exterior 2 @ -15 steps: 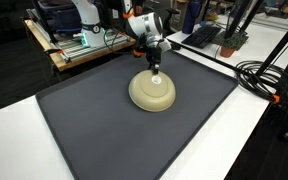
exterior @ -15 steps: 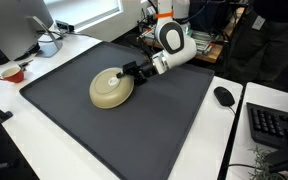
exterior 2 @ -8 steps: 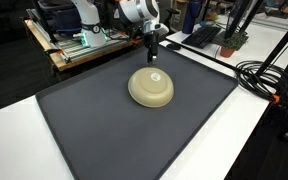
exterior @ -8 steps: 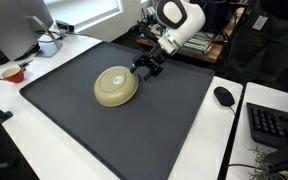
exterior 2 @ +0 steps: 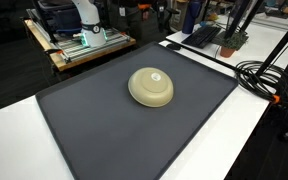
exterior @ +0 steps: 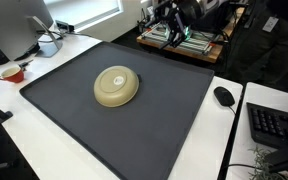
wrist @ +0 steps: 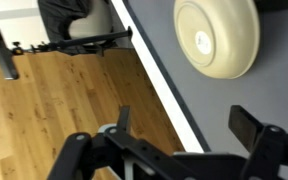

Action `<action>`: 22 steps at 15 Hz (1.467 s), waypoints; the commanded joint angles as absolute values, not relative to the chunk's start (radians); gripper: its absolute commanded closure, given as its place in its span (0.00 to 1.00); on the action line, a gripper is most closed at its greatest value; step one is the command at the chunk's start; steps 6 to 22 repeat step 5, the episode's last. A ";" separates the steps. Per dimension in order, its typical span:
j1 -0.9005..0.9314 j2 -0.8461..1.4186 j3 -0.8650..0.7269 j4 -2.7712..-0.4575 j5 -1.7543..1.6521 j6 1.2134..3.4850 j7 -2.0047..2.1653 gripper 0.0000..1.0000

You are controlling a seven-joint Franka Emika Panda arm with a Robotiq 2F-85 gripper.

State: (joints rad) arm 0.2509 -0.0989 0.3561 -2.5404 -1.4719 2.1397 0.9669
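A cream bowl lies upside down on the dark grey mat in both exterior views (exterior: 116, 86) (exterior 2: 151, 87). In the wrist view the bowl (wrist: 216, 38) is at the top right, well away from the jaws. My gripper (wrist: 184, 125) is open and empty, raised over the mat's edge (wrist: 169, 85) with wooden floor beneath. In an exterior view the arm (exterior: 174, 12) is high at the back, past the mat's far edge; the fingers are hard to make out there.
A black mouse (exterior: 224, 96) and a keyboard (exterior: 276, 125) lie on the white desk beside the mat (exterior: 134, 125). A red cup (exterior: 12, 72) and a monitor (exterior: 14, 25) stand at the other side. Cables (exterior 2: 264, 75) run along the desk. A wooden floor (wrist: 54, 100) lies beyond.
The gripper has lifted off the bowl's rim and pulled up and back beyond the mat's far edge. The bowl stays on the mat, shifted slightly.
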 commanded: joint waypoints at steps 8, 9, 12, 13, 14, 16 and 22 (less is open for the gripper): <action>0.393 -0.265 0.407 -2.540 -1.410 1.841 1.012 0.00; 0.393 -0.265 0.407 -2.540 -1.410 1.841 1.012 0.00; 0.393 -0.265 0.407 -2.540 -1.410 1.841 1.012 0.00; 0.393 -0.265 0.407 -2.540 -1.410 1.841 1.012 0.00; 0.393 -0.265 0.407 -2.540 -1.410 1.841 1.012 0.00; 0.393 -0.265 0.407 -2.540 -1.410 1.841 1.012 0.00; 0.393 -0.265 0.407 -2.540 -1.410 1.841 1.012 0.00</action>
